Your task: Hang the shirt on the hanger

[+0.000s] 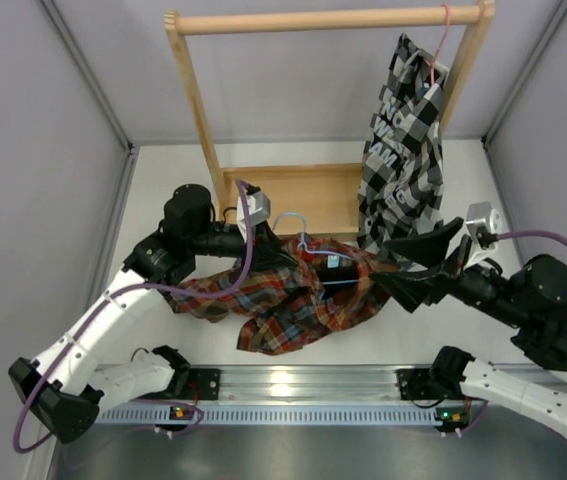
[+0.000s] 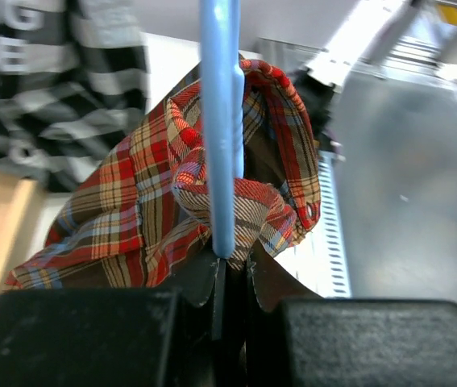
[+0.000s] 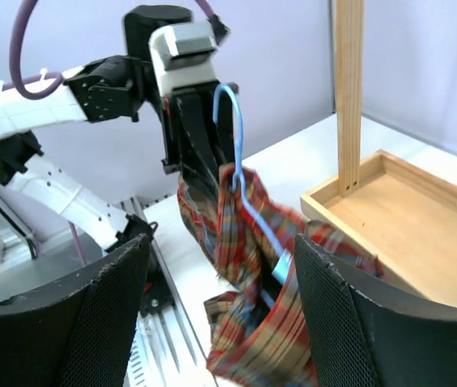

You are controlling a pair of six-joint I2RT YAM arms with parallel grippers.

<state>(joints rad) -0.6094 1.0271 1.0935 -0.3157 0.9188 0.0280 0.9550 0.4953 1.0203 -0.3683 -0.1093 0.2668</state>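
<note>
The plaid shirt (image 1: pixel 283 300) hangs bunched from the light-blue hanger (image 1: pixel 308 245) and trails onto the white table. My left gripper (image 1: pixel 268 248) is shut on the shirt's cloth; in the left wrist view the blue bar (image 2: pixel 222 121) hangs in front of the closed jaws (image 2: pixel 230 266), with the shirt (image 2: pixel 131 201) draped round it. My right gripper (image 1: pixel 385 262) is part open at the shirt's right edge. In the right wrist view its mesh fingers (image 3: pixel 91 322) stand either side of the hanging shirt (image 3: pixel 248 322), apart from it, and the hanger (image 3: pixel 252 210) shows with its hook up.
A wooden rack (image 1: pixel 323 20) with a tray base (image 1: pixel 293 190) stands behind. A black-and-white checked shirt (image 1: pixel 403 140) hangs from it on a pink-red hanger (image 1: pixel 443 40), close above my right gripper. A metal rail (image 1: pixel 293 382) runs along the near edge.
</note>
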